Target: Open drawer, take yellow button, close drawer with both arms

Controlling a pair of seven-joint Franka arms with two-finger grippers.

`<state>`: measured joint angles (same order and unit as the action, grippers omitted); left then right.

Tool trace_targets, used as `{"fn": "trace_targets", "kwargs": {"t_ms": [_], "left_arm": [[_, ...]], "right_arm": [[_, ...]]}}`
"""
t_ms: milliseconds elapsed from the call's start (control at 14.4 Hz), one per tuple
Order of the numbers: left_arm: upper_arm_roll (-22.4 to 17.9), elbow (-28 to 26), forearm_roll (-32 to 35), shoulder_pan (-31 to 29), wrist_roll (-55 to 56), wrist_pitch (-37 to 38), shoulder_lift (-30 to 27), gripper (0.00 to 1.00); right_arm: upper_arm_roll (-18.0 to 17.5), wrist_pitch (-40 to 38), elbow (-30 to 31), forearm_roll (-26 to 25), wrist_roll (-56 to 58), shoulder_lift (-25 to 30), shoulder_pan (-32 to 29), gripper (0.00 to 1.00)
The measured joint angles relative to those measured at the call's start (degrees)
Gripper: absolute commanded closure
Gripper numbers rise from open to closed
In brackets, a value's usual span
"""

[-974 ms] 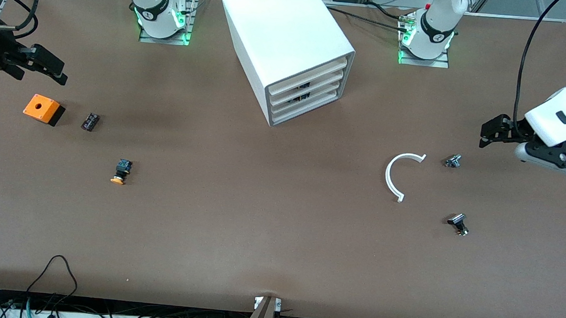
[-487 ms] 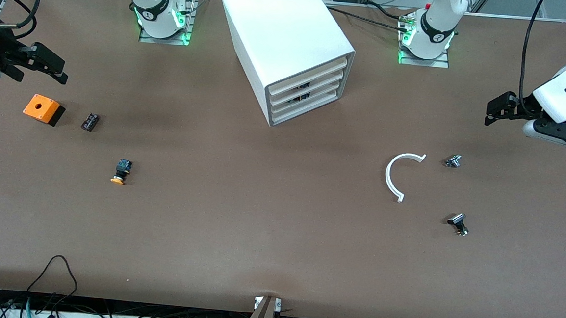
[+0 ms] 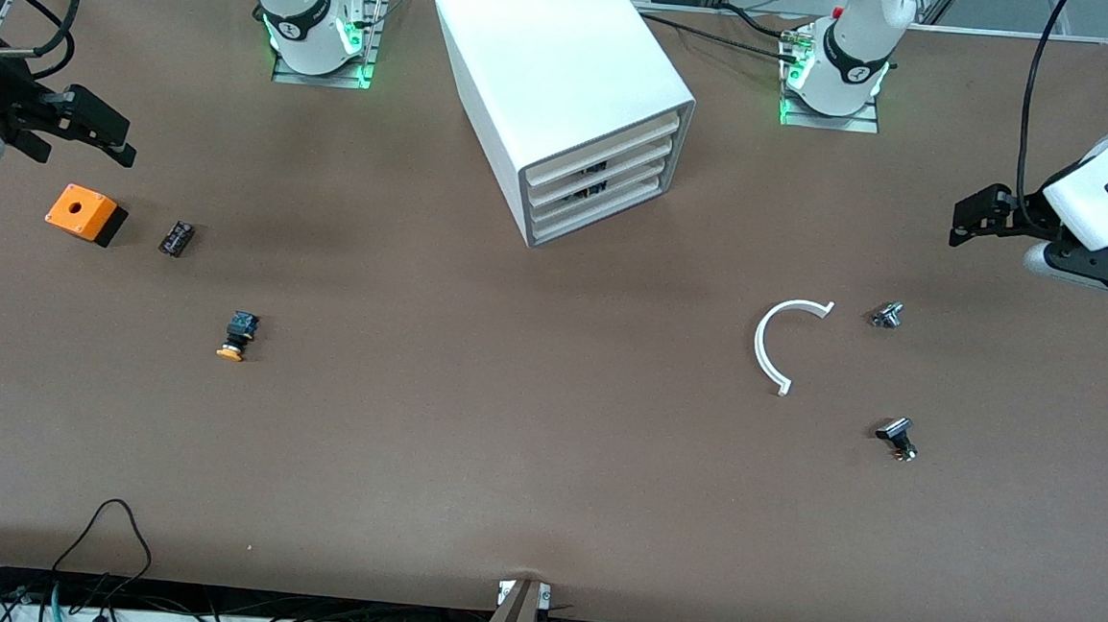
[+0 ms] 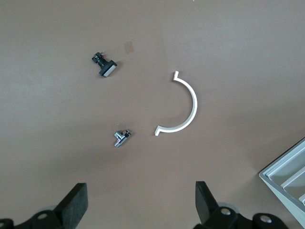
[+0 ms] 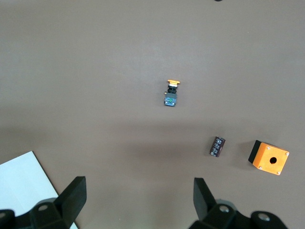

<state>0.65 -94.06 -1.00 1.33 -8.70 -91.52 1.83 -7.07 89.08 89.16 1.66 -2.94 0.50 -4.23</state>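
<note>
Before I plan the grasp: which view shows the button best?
The right wrist view: the button shows orange cap and blue-black body clearly. The front view shows it small; the left wrist view misses it.

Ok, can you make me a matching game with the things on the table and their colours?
Things:
1. button
2. box with a hole
3. curved strip
4. drawer cabinet

Descriptions:
A. white, big, three drawers
B. orange, black underneath
C. white, thin arc
D. black body, orange-yellow cap

Pairs: 1-D, 2-B, 3-C, 4-A
</note>
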Motion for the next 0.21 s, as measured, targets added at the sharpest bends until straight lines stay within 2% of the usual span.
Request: {"fn": "trace_targets", "kwargs": {"t_ms": [209], "left_arm": [[0.01,0.07,0.00,0.04,0.00,0.01,0.09,0.01]], "right_arm": [[0.00,0.18,0.00,0.00,0.00,0.00,0.00,0.01]]}}
